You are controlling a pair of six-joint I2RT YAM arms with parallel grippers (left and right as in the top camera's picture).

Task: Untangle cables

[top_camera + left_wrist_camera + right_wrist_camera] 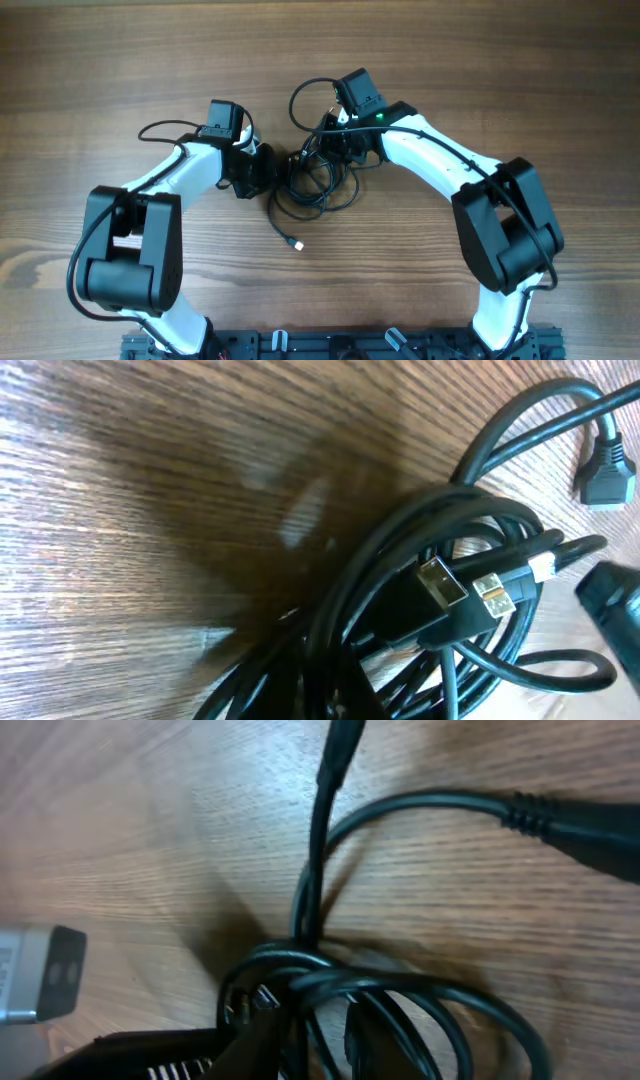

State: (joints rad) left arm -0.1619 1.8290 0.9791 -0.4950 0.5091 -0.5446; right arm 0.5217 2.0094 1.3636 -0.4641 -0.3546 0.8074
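Because the cables [318, 178] lie knotted, both claws flank that bundle, presumably to pull it apart: left gripper [266, 166] pressed together, right gripper [326, 140] partly open.

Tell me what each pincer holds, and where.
The right pincer appears partly open around the cables at their coiled bundle; left pincer is shut against them, hold not discernible.

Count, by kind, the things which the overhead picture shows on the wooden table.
Robot arms: 2, the left arm and the right arm
Bundle of black cables: 1
Total: 3
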